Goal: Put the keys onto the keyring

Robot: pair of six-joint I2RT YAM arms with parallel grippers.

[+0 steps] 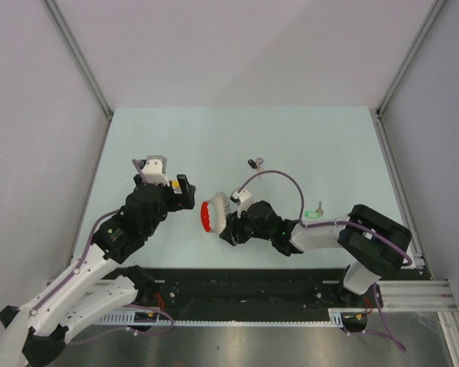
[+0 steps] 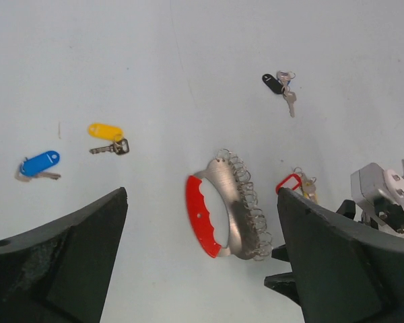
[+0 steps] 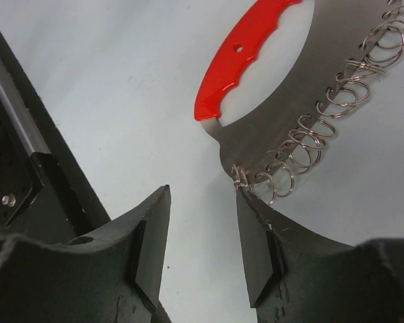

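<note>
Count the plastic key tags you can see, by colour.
blue plastic key tag: 1
yellow plastic key tag: 1
black plastic key tag: 1
red plastic key tag: 1
green plastic key tag: 1
Total: 5

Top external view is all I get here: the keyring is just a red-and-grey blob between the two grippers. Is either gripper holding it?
Observer: No grip shows. In the right wrist view the right gripper has its fingers apart with nothing between them. One fingertip only touches the end wire loop of the keyring.
Operator: And the left one?
Observer: The left gripper is wide open, facing the keyring without touching it.
Operator: I spot only two keys, both far off. Any nearer?
Observer: Yes. The left wrist view shows a red-tagged key lying close beside the keyring's wire loops, seemingly not threaded on.
</note>
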